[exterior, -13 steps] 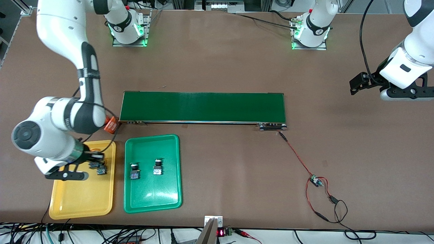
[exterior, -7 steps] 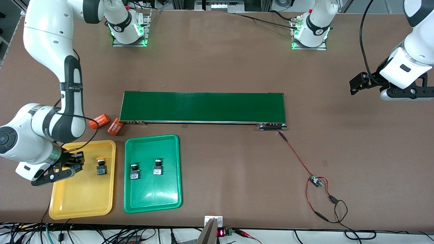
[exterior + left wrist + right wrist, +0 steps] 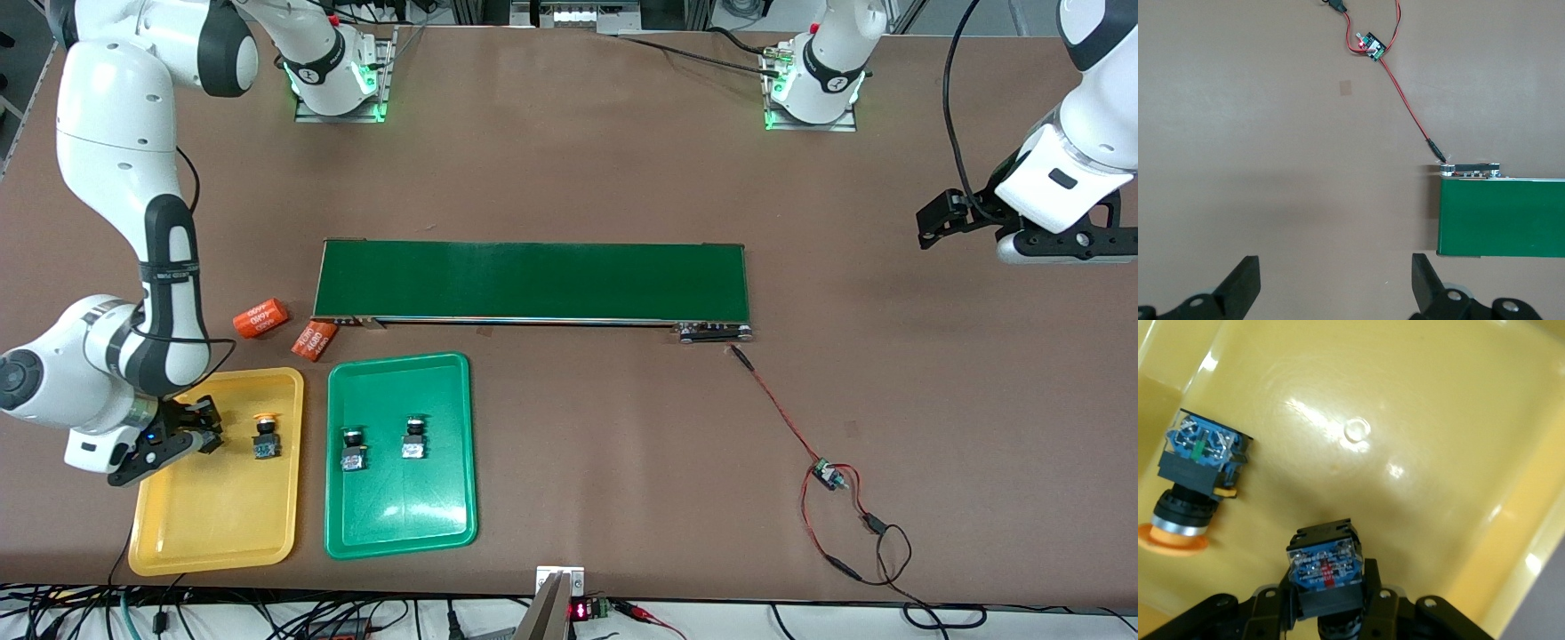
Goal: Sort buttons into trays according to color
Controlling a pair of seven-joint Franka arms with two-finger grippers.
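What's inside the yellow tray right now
One yellow-capped button lies in the yellow tray. The right gripper, over the tray, is shut on a second button; its cap is hidden between the fingers.

front view high, facing robots; wrist views downward (right closest) — shared by front and right wrist: yellow tray [image 3: 213, 533]
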